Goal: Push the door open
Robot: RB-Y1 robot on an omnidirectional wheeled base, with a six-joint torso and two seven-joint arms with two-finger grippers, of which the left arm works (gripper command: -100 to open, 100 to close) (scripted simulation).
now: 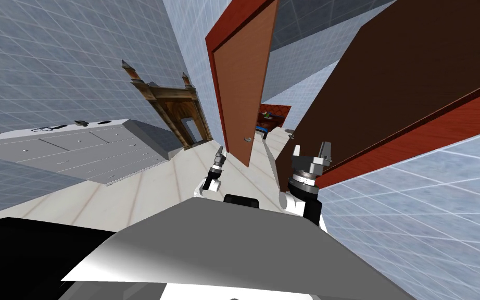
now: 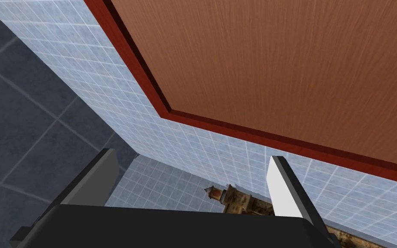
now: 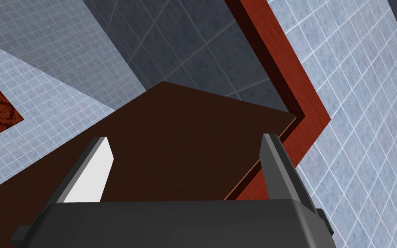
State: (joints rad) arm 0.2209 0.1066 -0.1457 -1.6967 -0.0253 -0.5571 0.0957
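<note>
A dark brown door (image 1: 390,88) stands swung away from its red frame (image 1: 421,135) on my right, with a small handle (image 1: 289,133) near its free edge. My right gripper (image 1: 312,151) is open and close to this door's lower face. In the right wrist view the dark door (image 3: 184,129) lies just past the open right gripper (image 3: 184,138). A lighter brown door (image 1: 244,78) with a knob (image 1: 247,139) stands ahead in a red frame. My left gripper (image 1: 219,152) is open just short of it, and in the left wrist view that gripper (image 2: 191,157) points at the lighter door (image 2: 279,64).
A grey chest of drawers (image 1: 77,151) runs along the left wall. An ornate wooden surround (image 1: 176,112) stands against the left wall. Between the two doors a gap shows red furniture (image 1: 274,113) in a room beyond. Blue tiled walls close in on both sides.
</note>
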